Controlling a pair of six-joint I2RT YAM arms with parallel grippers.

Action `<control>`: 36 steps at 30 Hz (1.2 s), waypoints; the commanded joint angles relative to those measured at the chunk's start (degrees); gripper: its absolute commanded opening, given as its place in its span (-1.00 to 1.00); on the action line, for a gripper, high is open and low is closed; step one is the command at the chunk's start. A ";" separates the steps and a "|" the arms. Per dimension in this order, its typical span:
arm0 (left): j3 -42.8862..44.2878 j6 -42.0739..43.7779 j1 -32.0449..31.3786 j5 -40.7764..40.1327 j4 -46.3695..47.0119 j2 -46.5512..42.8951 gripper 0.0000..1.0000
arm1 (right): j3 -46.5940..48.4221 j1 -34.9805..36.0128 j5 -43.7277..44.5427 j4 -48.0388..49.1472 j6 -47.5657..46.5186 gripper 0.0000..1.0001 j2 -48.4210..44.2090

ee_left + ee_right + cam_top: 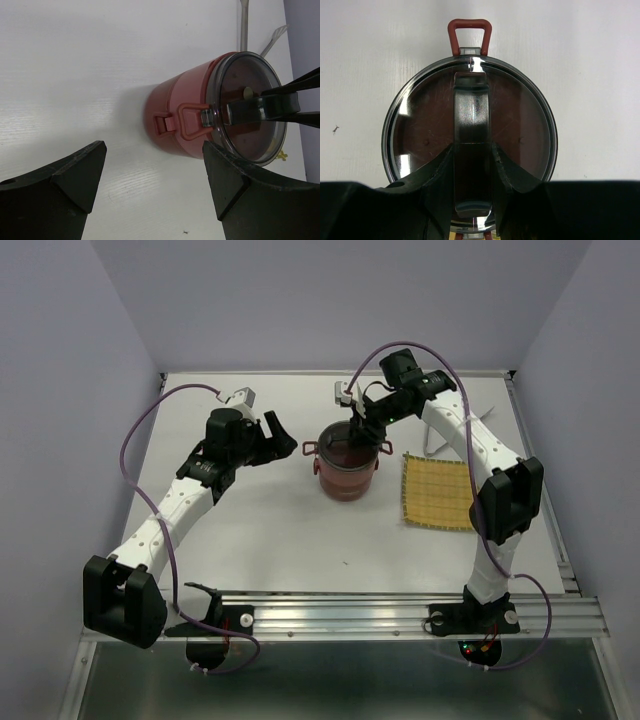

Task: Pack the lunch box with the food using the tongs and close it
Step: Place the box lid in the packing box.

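Note:
The dark-red lunch box (347, 472) stands stacked in the middle of the table, with its lid (420, 125) on top. My right gripper (362, 430) reaches down from above, and in the right wrist view this gripper (472, 150) is shut on the lid's dark handle bar (471, 100). My left gripper (280, 440) hangs open just left of the box with nothing between its fingers (75, 175). From that wrist the lunch box (180, 120) shows its red side latch (192, 120). The silver tongs (432, 443) lie behind the mat. No food is in view.
A yellow woven mat (438, 490) lies right of the box. The tongs (243, 25) reach toward the table's far right edge. Pale walls close in the table on three sides.

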 commanded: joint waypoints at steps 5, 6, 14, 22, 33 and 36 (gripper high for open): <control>0.02 1.03 0.26 1.26 2.80 -0.27 0.80 | -0.86 -1.15 3.98 -0.60 -0.38 -0.99 1.53; 0.10 1.03 0.35 1.35 2.88 -0.19 0.79 | -0.95 -1.15 3.72 -1.04 -0.38 -0.99 1.54; 0.54 0.68 0.26 2.14 3.67 0.86 0.79 | -5.52 -1.15 1.26 -0.25 0.59 -0.99 -0.57; 2.91 0.24 0.26 4.86 4.90 3.15 0.77 | -4.38 -1.15 1.61 -1.66 1.38 -0.99 2.15; 0.01 -8.99 -0.09 10.14 18.79 7.45 -1.00 | -7.72 -1.15 1.00 0.98 3.14 -0.99 1.27; 1.33 -8.99 -0.88 10.67 18.79 8.68 -1.00 | -7.89 -1.15 1.08 1.24 3.40 -0.99 1.27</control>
